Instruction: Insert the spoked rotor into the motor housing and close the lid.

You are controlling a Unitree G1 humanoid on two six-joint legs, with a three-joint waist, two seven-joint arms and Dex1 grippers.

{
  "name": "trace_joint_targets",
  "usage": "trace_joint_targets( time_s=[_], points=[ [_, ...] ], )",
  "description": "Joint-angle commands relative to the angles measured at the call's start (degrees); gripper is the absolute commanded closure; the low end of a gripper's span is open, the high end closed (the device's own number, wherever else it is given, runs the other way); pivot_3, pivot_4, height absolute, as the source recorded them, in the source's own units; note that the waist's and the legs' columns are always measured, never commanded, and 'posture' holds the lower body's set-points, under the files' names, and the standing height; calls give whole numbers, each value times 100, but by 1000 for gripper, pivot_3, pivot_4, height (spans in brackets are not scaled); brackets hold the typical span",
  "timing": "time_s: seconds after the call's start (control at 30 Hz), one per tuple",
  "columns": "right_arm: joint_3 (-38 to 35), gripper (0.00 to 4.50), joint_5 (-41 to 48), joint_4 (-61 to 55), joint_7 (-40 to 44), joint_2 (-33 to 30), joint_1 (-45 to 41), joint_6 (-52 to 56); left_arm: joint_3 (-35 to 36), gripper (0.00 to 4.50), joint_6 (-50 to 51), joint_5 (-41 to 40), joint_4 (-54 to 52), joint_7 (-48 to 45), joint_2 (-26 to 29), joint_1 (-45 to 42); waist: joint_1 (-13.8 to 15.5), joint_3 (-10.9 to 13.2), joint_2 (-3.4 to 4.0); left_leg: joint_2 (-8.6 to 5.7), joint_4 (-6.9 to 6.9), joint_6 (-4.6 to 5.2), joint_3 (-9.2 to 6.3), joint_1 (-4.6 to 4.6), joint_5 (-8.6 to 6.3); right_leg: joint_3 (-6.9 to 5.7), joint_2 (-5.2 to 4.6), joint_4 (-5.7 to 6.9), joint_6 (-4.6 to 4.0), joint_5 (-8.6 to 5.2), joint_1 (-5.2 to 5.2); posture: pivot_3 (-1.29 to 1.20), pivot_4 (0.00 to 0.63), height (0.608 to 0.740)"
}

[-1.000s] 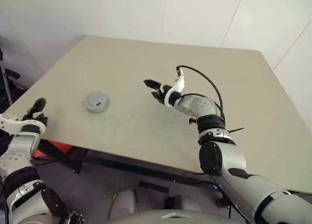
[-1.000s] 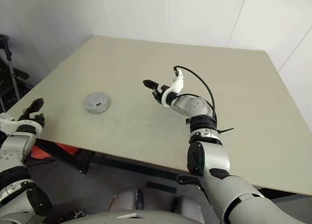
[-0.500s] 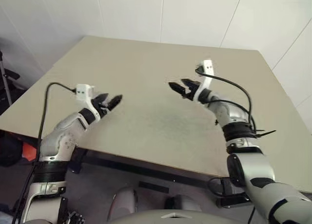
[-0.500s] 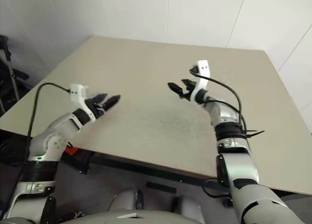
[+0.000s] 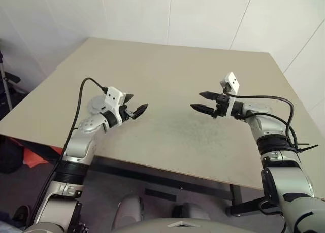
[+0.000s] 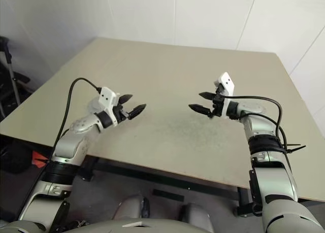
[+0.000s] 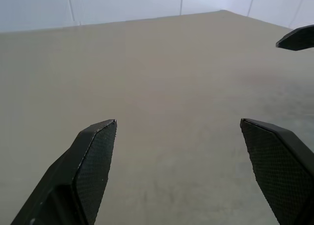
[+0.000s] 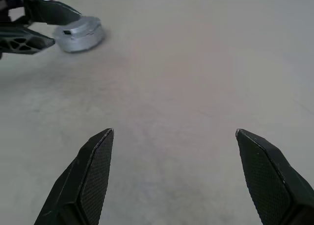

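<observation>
- Both my grippers hang over the table [image 5: 167, 65], facing each other, well apart; left gripper [image 5: 135, 105] with its fingers spread and nothing between them; right gripper [image 5: 203, 101] likewise spread wide and empty.
- The one task piece I can find is a round silver-grey disc assembly [image 8: 78, 34] resting flat on the table, seen from my right wrist, just beyond my left gripper's fingers [image 8: 46, 10]; no contact between them that I can make out.
- It reads as the lid seated on the housing, a small pale tab on top; I cannot tell whether the rotor is inside.
- Judgement on handling: metal, rigid, compact, probably weighty for its size; smooth rim, so likely slippery under a light pinch.
- Best hold, I judge: across the rim from opposite sides, fingers low on the wall; keep it level so the lid does not shift; avoid pressing on the tab.
</observation>
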Motion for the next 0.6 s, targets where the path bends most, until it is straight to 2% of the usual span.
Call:
trace_joint_targets(
  time_s=[0.03,0.6],
  points=[
    [49,3,43,-353,16,71,58,35,103,230,-94,63,4,-46,-54,-163,11,-1,2,0,0,0,0,0,1,0,0,1,0,0,0,0,0,740],
    [41,3,-104,-199,-366,286,86,-325,310,230,22,28,-321,139,-300,194,4,-1,2,-2,2,7,0,-5,4,-1,-2,-2,0,1,-2,0,0,740]
  ],
)
